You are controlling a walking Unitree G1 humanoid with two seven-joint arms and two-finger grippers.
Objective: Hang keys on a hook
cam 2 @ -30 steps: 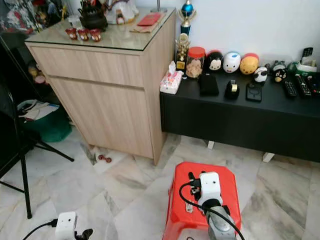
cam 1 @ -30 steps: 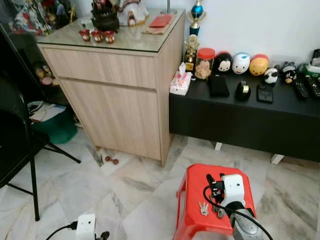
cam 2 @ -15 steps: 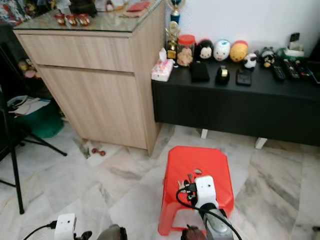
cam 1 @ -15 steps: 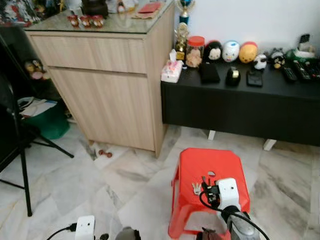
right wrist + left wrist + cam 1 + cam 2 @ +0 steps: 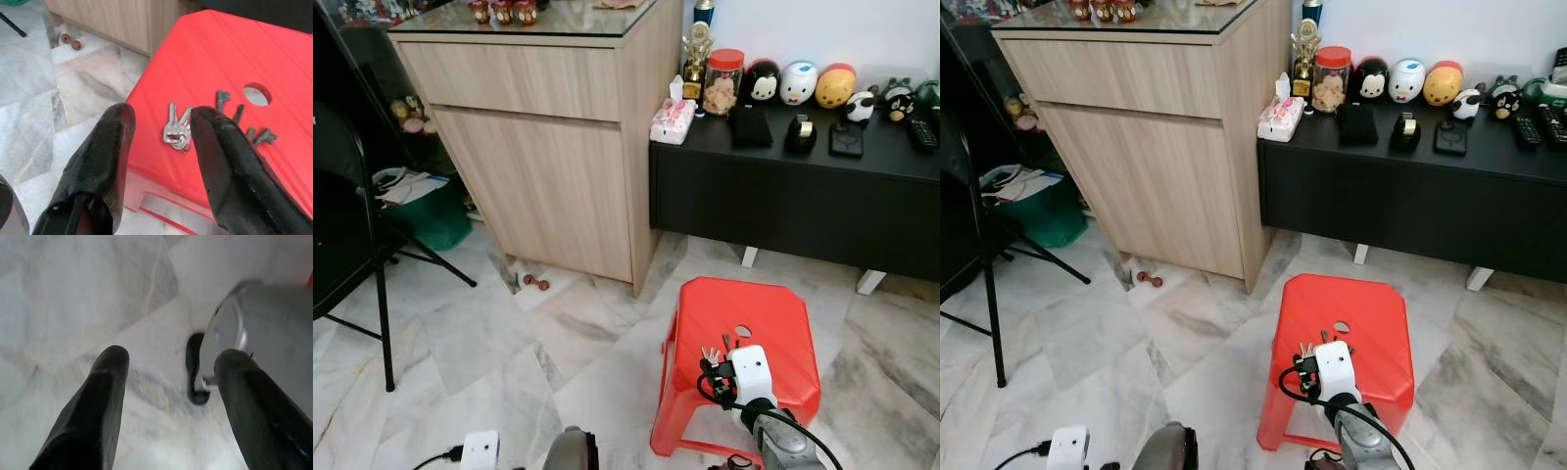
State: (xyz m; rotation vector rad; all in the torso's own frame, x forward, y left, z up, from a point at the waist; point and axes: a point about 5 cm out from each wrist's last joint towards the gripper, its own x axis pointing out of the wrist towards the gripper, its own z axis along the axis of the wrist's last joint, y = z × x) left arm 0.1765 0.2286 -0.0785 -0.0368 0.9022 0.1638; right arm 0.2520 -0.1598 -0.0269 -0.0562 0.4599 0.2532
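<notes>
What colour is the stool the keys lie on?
Red stool; keys silver, clearest in the right wrist view.

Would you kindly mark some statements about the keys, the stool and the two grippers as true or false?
1. The keys lie on the red stool. True.
2. The right gripper is shut on the keys. False: its fingers are open, and the keys lie between them, not yet held.
3. The stool has a hole in its seat. True.
4. The stool stands on the black bench. False: it stands on the marble floor, in front of the bench.
5. The left gripper holds a second bunch of keys. False: it is open over the floor with nothing in it.
</notes>
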